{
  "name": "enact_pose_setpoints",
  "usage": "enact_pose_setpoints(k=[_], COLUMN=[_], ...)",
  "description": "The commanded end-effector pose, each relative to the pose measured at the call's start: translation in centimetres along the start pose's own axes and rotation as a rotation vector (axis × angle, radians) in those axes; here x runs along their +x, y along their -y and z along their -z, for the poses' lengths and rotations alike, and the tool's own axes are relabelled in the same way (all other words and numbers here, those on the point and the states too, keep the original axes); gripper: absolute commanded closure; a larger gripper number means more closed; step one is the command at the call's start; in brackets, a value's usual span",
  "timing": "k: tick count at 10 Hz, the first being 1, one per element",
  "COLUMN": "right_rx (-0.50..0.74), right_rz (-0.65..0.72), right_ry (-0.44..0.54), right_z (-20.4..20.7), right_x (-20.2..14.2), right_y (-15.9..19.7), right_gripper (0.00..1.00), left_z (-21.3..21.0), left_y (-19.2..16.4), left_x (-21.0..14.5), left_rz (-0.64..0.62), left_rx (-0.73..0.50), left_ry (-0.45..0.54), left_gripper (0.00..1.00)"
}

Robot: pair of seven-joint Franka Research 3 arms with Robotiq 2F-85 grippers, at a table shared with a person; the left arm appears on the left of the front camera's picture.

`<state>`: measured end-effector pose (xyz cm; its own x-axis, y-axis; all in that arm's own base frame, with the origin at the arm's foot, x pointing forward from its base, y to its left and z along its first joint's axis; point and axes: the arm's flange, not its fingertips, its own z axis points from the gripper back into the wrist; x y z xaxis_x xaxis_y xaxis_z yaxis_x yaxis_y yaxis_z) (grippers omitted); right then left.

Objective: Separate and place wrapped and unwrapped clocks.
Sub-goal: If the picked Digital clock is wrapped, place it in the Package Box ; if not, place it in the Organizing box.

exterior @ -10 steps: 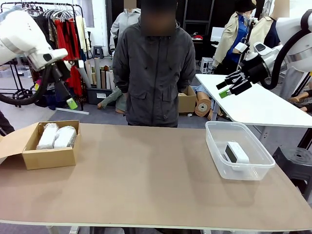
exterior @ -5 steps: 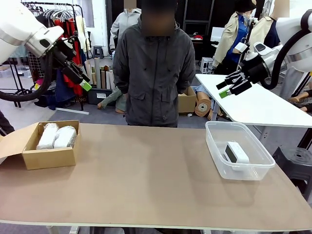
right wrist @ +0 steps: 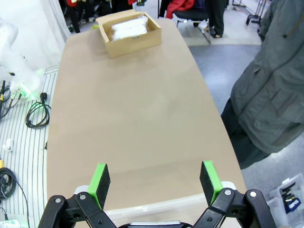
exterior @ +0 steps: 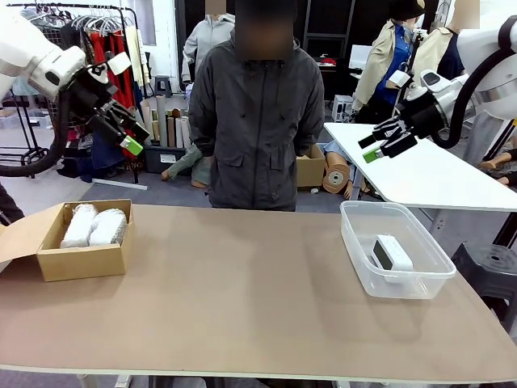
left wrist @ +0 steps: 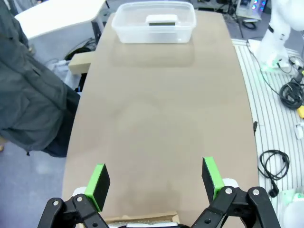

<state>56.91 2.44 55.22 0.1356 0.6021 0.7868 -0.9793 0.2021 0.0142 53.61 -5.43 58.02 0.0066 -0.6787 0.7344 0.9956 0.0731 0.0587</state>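
Note:
Two wrapped clocks (exterior: pixel 79 225) (exterior: pixel 108 226), whitish bubble-wrap lumps, lie side by side in the open cardboard box (exterior: pixel 81 263) at the table's left end. The right wrist view shows them too, far off as a white bundle (right wrist: pixel 128 28). The bare white clock (exterior: pixel 392 253) with its dark screen lies in the clear tub (exterior: pixel 355 242) on the right. My left gripper (exterior: pixel 133 137) hangs open high above the box, empty. My right gripper (exterior: pixel 367 147) is open and empty, high above the tub. From the left wrist the open gripper (left wrist: pixel 154 183) looks along the table to the clock (left wrist: pixel 161 20).
A person in a dark jacket (exterior: pixel 254 121) stands at the far edge, arms at their sides. The brown tabletop (exterior: pixel 242 283) between box and tub is bare. A white table (exterior: pixel 428 174) stands behind on the right, and a clothes rack behind on the left.
My left gripper has risen and swung from pointing down to pointing right and down above the box. The right arm, the clocks and the person have not moved.

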Motion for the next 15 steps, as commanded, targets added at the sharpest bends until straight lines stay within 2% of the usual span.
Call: enact_pose_setpoints(k=[1,4,5,15], right_rx=[0.000,0.000,0.000,0.000], right_rz=[-0.006,-0.006,-0.006,-0.006], right_ry=[0.000,0.000,0.000,0.000], right_z=[-0.11,-0.11,-0.11,-0.11], right_x=[0.12,0.12,0.12,0.12], right_y=[-0.02,-0.02,-0.02,-0.02], right_gripper=[0.00,0.00,0.00,0.00], left_z=[-0.16,-0.15,-0.10,-0.10], left_y=[-0.67,-0.49,-0.58,-0.58], left_x=[-0.09,-0.18,-0.24,-0.24], left_rz=[0.052,0.022,0.025,0.025], left_rx=[0.005,0.069,0.020,0.020], left_ry=[0.037,0.016,-0.001,-0.001], left_gripper=[0.00,0.00,0.00,0.00])
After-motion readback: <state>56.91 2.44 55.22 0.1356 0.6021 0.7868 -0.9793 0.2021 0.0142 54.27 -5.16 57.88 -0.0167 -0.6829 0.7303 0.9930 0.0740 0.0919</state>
